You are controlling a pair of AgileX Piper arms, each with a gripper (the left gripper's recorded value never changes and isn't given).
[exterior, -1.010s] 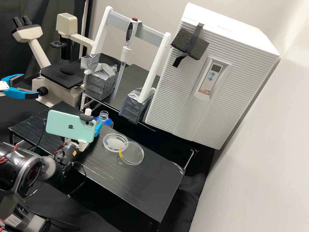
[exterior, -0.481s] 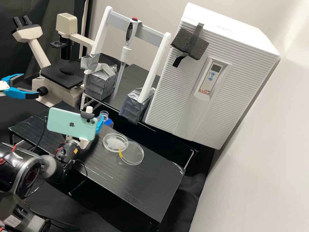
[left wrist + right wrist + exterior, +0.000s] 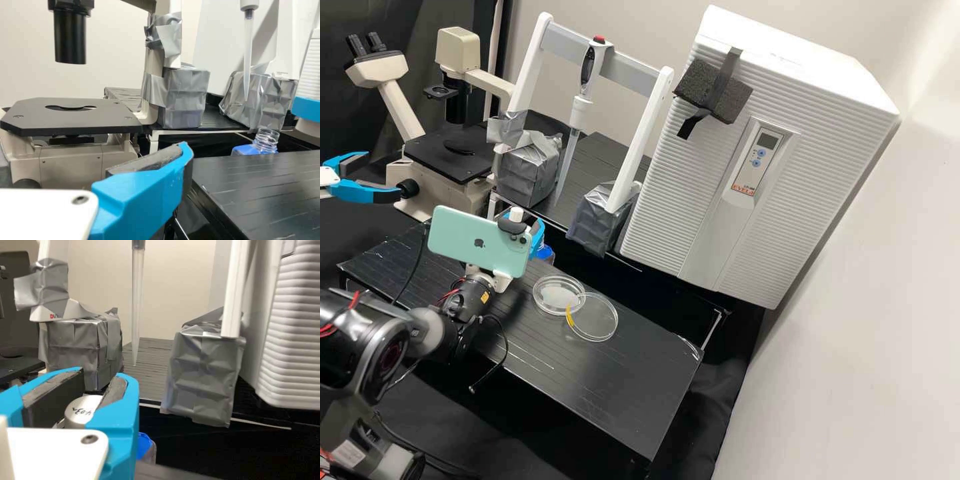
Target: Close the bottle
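Observation:
The clear bottle (image 3: 265,139) with a blue lower part stands uncapped at the black platform's back edge. In the high view it (image 3: 548,253) is mostly hidden behind my right gripper (image 3: 535,237), which hovers just above it. The right gripper (image 3: 97,385) is shut on a round white cap (image 3: 84,411), and the bottle's blue shoulder (image 3: 144,442) peeks out below the fingers. One blue finger (image 3: 306,107) of that gripper hangs above the bottle in the left wrist view. My left gripper (image 3: 380,175) is open, far left beside the microscope, holding nothing.
Two clear petri dishes (image 3: 558,293) (image 3: 593,317) lie mid-platform. A pipette (image 3: 577,120) hangs from a white stand with taped feet (image 3: 523,167) behind the bottle. A microscope (image 3: 433,153) stands at the back left and a large white ribbed machine (image 3: 760,167) on the right.
My right arm has risen and moved back and right with the cap, so its gripper now covers the bottle's neck in the high view. The left gripper stayed put.

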